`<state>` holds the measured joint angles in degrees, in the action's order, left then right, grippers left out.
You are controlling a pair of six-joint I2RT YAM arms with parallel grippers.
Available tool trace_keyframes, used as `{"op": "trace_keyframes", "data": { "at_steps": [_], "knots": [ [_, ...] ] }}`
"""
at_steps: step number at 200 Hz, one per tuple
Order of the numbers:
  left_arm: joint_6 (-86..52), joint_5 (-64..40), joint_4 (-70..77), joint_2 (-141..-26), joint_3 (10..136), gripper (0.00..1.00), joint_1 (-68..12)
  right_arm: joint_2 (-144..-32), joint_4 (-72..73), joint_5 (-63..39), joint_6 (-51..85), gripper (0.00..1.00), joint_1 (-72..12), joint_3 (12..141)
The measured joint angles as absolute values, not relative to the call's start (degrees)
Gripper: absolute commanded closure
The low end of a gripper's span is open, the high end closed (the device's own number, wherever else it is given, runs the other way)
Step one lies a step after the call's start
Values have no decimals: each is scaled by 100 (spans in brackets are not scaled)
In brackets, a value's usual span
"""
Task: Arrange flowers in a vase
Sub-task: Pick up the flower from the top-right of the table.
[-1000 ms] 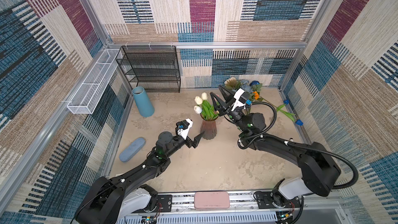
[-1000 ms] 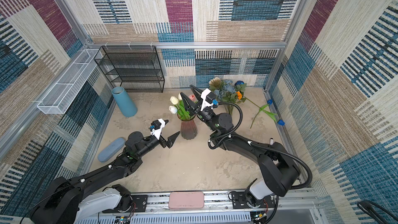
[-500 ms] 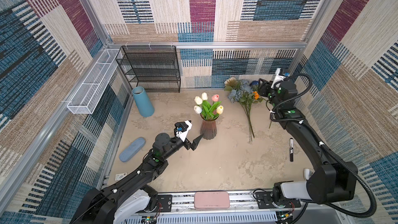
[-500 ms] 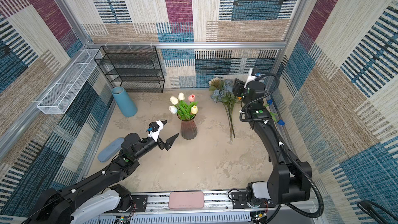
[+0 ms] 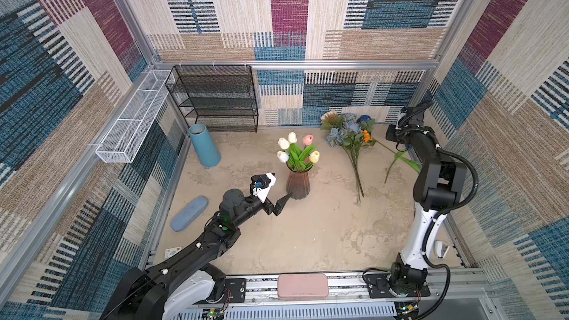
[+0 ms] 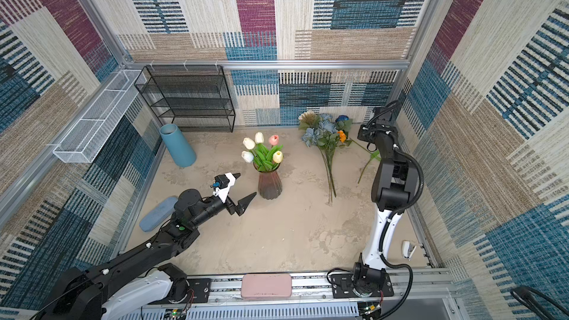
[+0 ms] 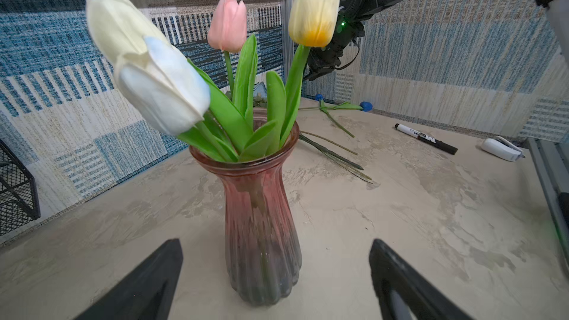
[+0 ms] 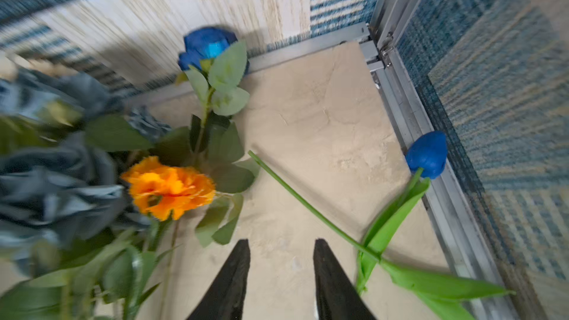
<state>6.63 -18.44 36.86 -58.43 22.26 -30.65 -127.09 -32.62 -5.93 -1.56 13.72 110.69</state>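
Patchwork-carpet walls box in a beige mottled surface (image 5: 308,241). A pink ribbed vase (image 5: 297,184) stands upright near the middle. Five tulips (image 5: 297,155) are in it, three white, one pink, one yellow, with stems down the neck and heads fanned out.

Left hand (image 5: 280,186) is held well above the table just beside the vase on its near-left side. Its jaws are spread wide and empty, not touching the glass, probably placed to steady the vase.

Right hand (image 8: 281,244) is over the far right corner, jaws part-way apart with nothing between them. It points at bare surface between the loose pile and a blue tulip (image 8: 428,155). That tulip lies flat with its head against the right edge rail and its stem (image 8: 308,204) passing just beside the jaws, so it is likely the next pick.

The pile by the far edge holds a pale blue rose bunch (image 5: 341,133), cream sunflower (image 5: 330,116), orange bloom (image 8: 169,189) and deep blue rose (image 8: 209,46). Their stems overlap, so pulling one may drag others. The right wrist view is blurred.

Also here:
- blue cylinder (image 5: 204,146) and black mesh rack (image 5: 215,100) at the far left
- blue case (image 5: 189,213) by the left edge
- marker (image 7: 426,138) and a white stapler-like thing (image 7: 502,149) near the right edge

Nothing blocks the way to the vase, but the tulip heads crowd its mouth.
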Motion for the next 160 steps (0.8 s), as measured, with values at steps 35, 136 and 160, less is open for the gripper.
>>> {"op": "trace_keyframes", "data": {
  "at_steps": [35,136,160],
  "knots": [
    [701,-1841,3625,-5822,2226,3,-3063,-13920,-4346,-578,-1391,52,1424,12691],
    [725,-1837,3277,-5693,2283,2,-3063,-14822,-4866,-567,-2832,62,1538,13426],
    [725,-1837,3201,-5677,2292,2,-3063,-14838,-4716,-729,-2873,76,1557,13391]
  ]
}}
